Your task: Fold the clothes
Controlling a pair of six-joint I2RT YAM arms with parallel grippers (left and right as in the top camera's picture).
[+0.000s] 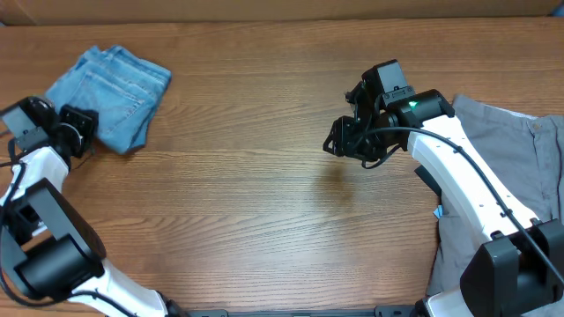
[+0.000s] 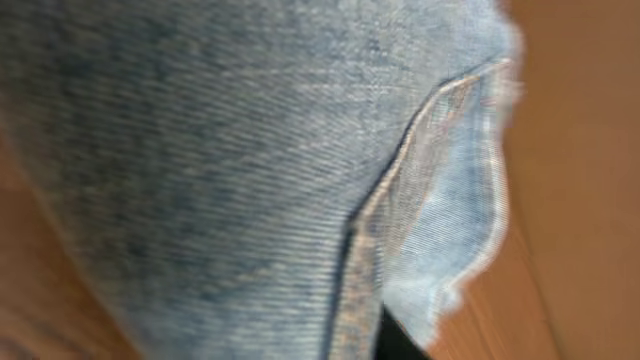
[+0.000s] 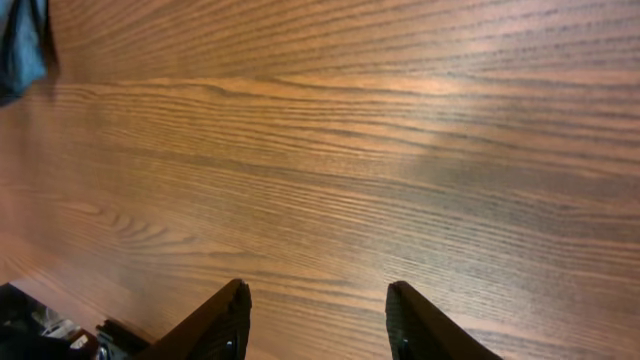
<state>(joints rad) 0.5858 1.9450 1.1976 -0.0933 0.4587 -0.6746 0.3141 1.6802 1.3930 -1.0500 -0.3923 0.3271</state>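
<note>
The light-blue jeans (image 1: 110, 88) lie folded in a compact stack at the table's far left. My left gripper (image 1: 86, 132) is at the stack's lower left edge. In the left wrist view blurred denim (image 2: 230, 170) with a seam and frayed edge fills the frame. Only a dark sliver of one finger (image 2: 400, 340) shows, so its state is unclear. The grey trousers (image 1: 520, 167) lie spread at the right edge, partly under my right arm. My right gripper (image 1: 337, 143) (image 3: 318, 287) is open and empty above bare wood at mid-table, well clear of both garments.
The wooden table (image 1: 247, 202) spans the view. A corner of the jeans (image 3: 20, 50) shows at the top left of the right wrist view. Both arm bases stand at the front corners.
</note>
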